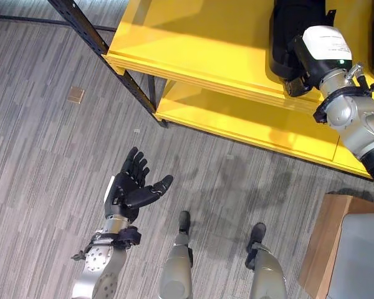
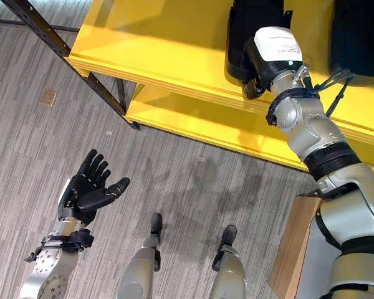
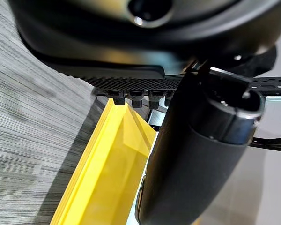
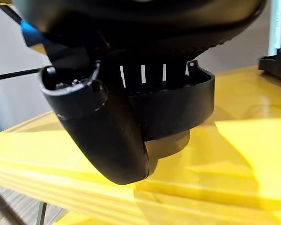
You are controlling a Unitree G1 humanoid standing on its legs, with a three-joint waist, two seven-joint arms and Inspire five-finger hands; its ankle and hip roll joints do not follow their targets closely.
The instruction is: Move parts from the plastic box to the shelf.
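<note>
A black moulded part (image 2: 249, 25) is held just above the upper board of the yellow shelf (image 1: 193, 37). My right hand (image 1: 305, 59) holds it, and in the right wrist view the fingers lie over the black part (image 4: 178, 108) while the thumb (image 4: 98, 136) curls in front of it. The part's base is just clear of the yellow board (image 4: 243, 154). A second black part (image 2: 361, 37) stands on the same board to the right. My left hand (image 1: 129, 187) hangs over the floor, palm up, fingers straight and holding nothing; its thumb (image 3: 196, 154) points sideways over the floor.
A lower yellow board (image 1: 249, 124) juts out beneath the upper one. A black slanted shelf post (image 1: 106, 43) runs down at the left. A small brown square (image 1: 75, 94) lies on the grey floor. A grey container (image 1: 361, 255) sits beside a brown board (image 1: 324, 243) at the lower right.
</note>
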